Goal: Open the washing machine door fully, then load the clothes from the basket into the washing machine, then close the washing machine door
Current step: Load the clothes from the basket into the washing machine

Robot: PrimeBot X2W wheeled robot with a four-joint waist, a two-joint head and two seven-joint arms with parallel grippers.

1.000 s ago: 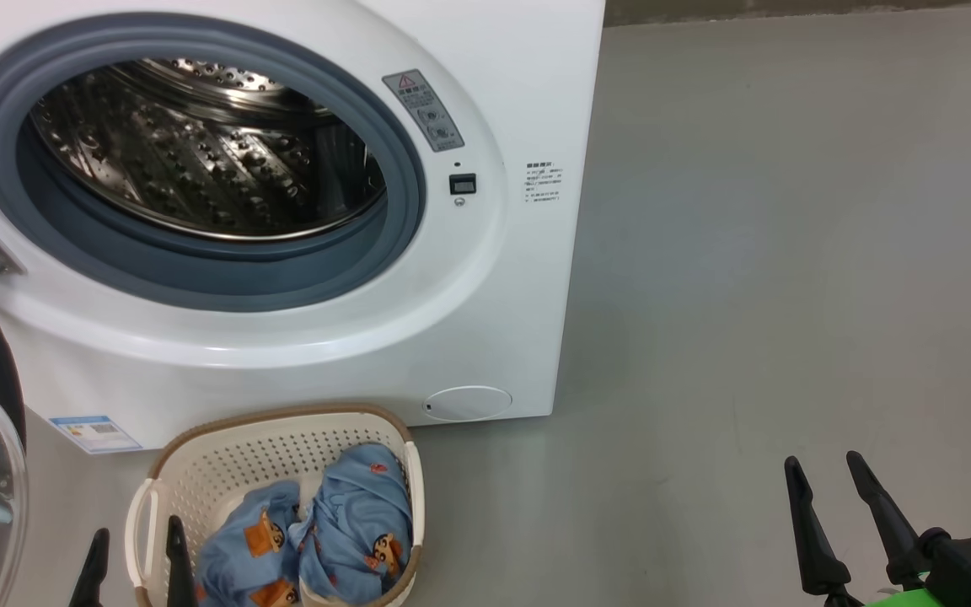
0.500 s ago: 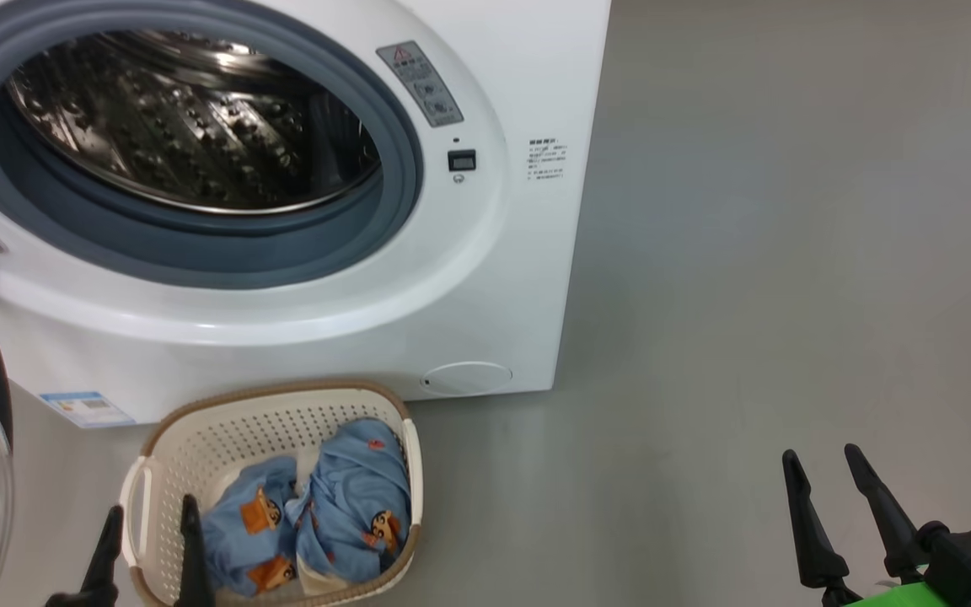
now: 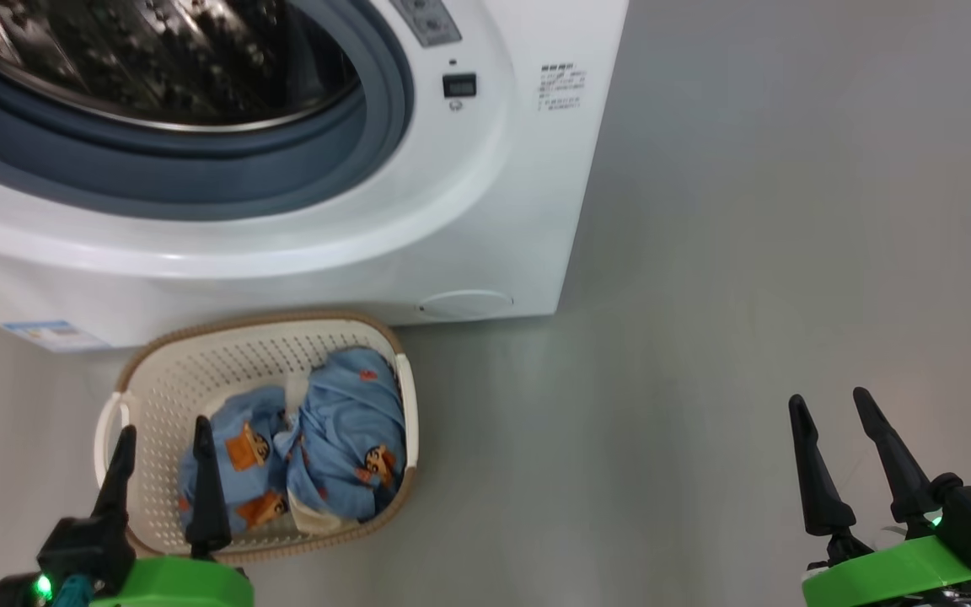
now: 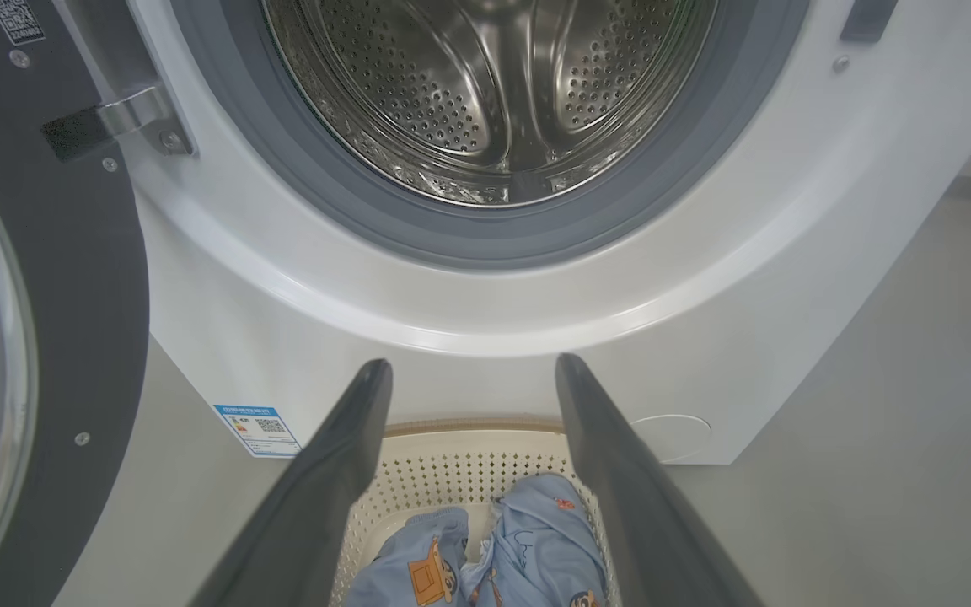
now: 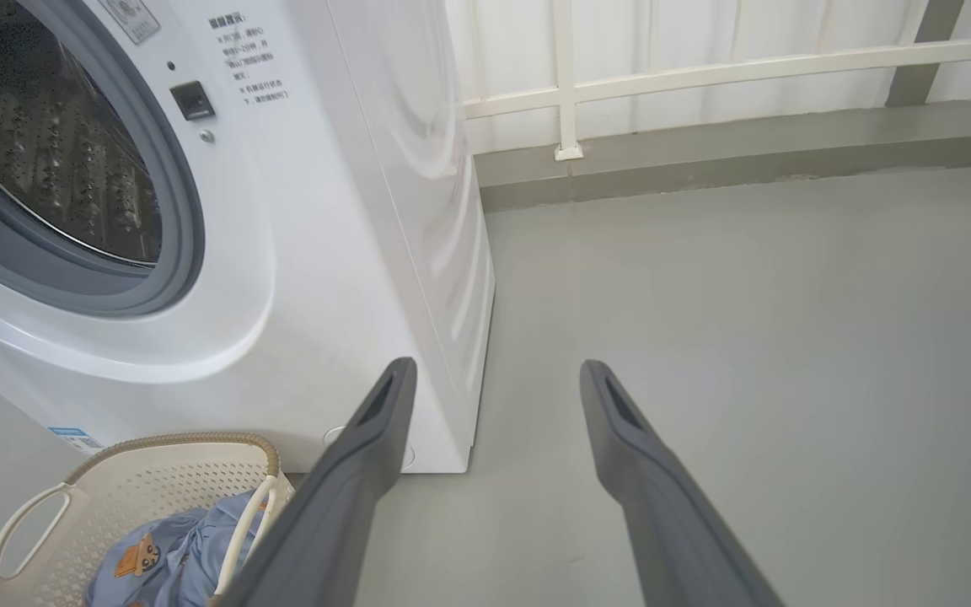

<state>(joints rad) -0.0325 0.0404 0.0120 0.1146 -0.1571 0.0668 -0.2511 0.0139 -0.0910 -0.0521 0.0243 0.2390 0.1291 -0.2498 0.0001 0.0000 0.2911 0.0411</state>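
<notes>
Both of my jaws stand spread wide and grip nothing. Seen from my head, my left gripper (image 3: 163, 426) sits at 7 o'clock. One finger crosses the left handle of the basket (image 3: 199, 362) and the other lies across the left edge of the clothes (image 3: 342, 438). I cannot tell whether either fingertip touches them. My right gripper (image 3: 828, 396) is at 4 o'clock over bare grey floor (image 3: 747, 253), well apart from the basket and the machine.

The basket stands on the floor just in front of the washing machine (image 3: 485, 211), at 6 o'clock from its opening. The blue clothes are bunched toward its right half, with orange patches showing. The machine fills 10 to 12 o'clock, and its grey-blue gasket (image 3: 199, 177) rings the mouth.

Along my left fingers, the steel drum (image 4: 485, 93) lies at 12 o'clock. The washing machine door (image 4: 89, 278) is swung open at 9 o'clock, with its black rim and hinge facing me. A blue energy sticker (image 4: 254, 428) sits low on the machine's front at 7 o'clock, and a small round flap (image 4: 671, 434) at 5 o'clock.

Along my right fingers, the machine's side panel stands at 11 o'clock, and a white railing (image 5: 705, 67) runs across 1 o'clock.
</notes>
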